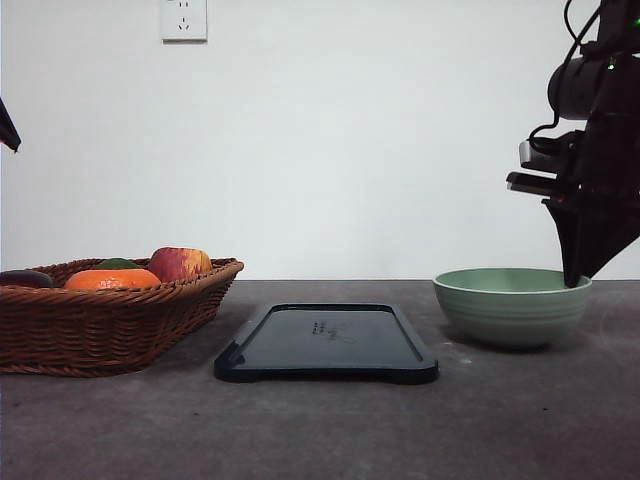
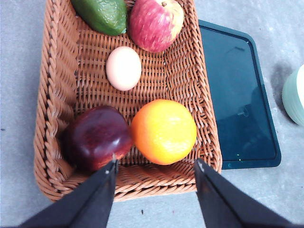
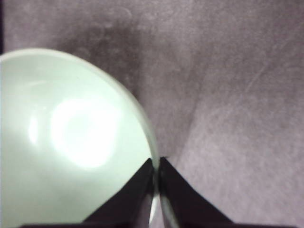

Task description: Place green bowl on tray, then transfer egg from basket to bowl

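Bowl position: We are finding the green bowl (image 1: 511, 305) sitting on the worktop (image 1: 500, 420), well to the right of the tray (image 1: 326, 343) and not on it.
Tray: We are noting it lying bare between the basket (image 1: 110, 318) and the bowl, nothing resting on its surface.
Right hand: We are seeing the right hand (image 3: 156, 164) closing over the bowl's far-right rim, one finger inside and one outside, the fingers nearly together with the rim pinched between them. In the front view the hand (image 1: 573, 280) is coming down onto that rim from above.
Left hand: We are seeing the left hand (image 2: 154, 166) hanging above the near end of the basket with its fingers spread wide and holding nothing.
Egg: We are finding the egg (image 2: 123, 68) lying on the basket floor, just beside the apple (image 2: 156, 23) and the avocado (image 2: 102, 14), apart from the orange (image 2: 164, 131) and the dark plum (image 2: 97, 137).
Work done: We are judging that no part is complete; the bowl's grip is only just being taken.
Work left: We are judging that the bowl needs lifting and setting on the tray, then the egg needs picking from the basket and lowering into the bowl.
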Controlling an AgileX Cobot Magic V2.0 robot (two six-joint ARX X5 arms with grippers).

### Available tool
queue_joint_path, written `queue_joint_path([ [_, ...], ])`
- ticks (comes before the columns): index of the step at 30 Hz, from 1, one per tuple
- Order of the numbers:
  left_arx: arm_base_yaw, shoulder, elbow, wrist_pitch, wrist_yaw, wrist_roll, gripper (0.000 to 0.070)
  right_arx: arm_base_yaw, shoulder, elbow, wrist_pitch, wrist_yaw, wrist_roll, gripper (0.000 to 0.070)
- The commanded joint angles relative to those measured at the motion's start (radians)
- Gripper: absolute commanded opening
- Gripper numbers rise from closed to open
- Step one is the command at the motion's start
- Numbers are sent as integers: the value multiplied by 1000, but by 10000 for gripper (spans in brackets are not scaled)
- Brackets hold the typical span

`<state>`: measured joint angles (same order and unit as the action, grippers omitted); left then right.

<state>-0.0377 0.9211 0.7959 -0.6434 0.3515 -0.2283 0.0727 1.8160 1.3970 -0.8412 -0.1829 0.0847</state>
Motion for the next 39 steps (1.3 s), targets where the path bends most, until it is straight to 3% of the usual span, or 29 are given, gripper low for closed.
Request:
queue_joint_path([
  [1,-3,8,17,8,8,0,311,3,26,42,-14,0,-15,6],
  [16,-3,8,17,16,8,1,311,81,26,277,-140,-41,-12,6],
  [30,-3,8,17,38,8,4,311,295,67,329,-37,-79,68,6],
  [39,-3,9,17,37,8,4,311,372,176,400,-14,-79,88,6],
])
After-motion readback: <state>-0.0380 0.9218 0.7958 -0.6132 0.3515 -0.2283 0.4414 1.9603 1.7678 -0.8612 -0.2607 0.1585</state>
